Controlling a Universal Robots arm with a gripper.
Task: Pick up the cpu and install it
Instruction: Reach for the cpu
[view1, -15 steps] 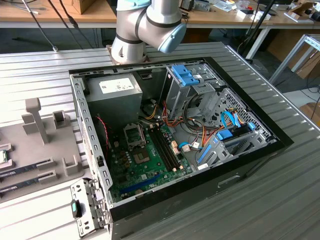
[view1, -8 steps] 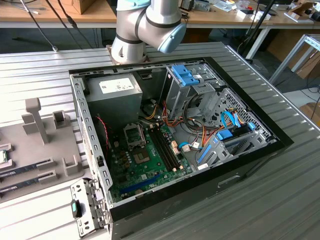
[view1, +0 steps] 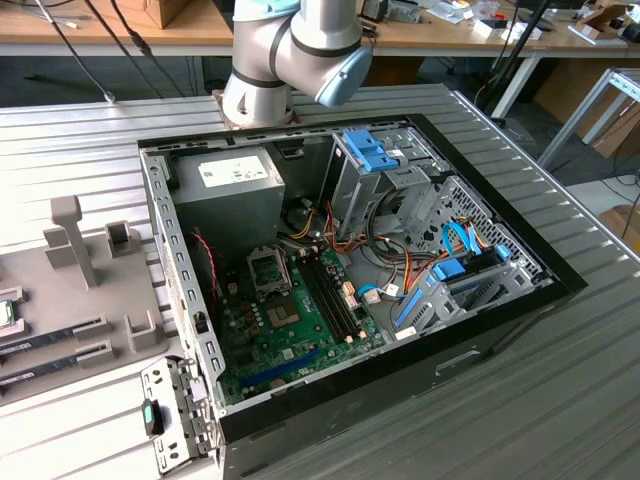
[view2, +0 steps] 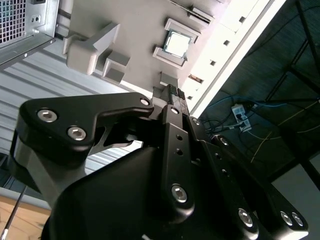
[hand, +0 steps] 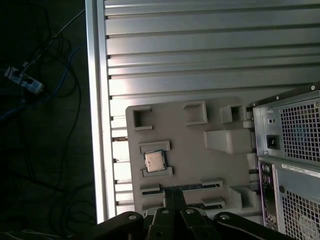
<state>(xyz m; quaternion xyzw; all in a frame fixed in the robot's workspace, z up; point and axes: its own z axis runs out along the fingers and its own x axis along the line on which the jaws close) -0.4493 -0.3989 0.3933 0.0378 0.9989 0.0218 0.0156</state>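
One cpu (hand: 153, 161), two memory sticks (view1: 55, 331), one grey tray (hand: 200, 165), one open computer case (view1: 400, 375)

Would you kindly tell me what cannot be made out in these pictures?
The cpu: cut off by the exterior view's left edge.
Its orientation: too small to read in both wrist views.
The motherboard socket: open or closed, too small in the exterior view.
The grey tray: one edge hidden behind the gripper in the first wrist view.
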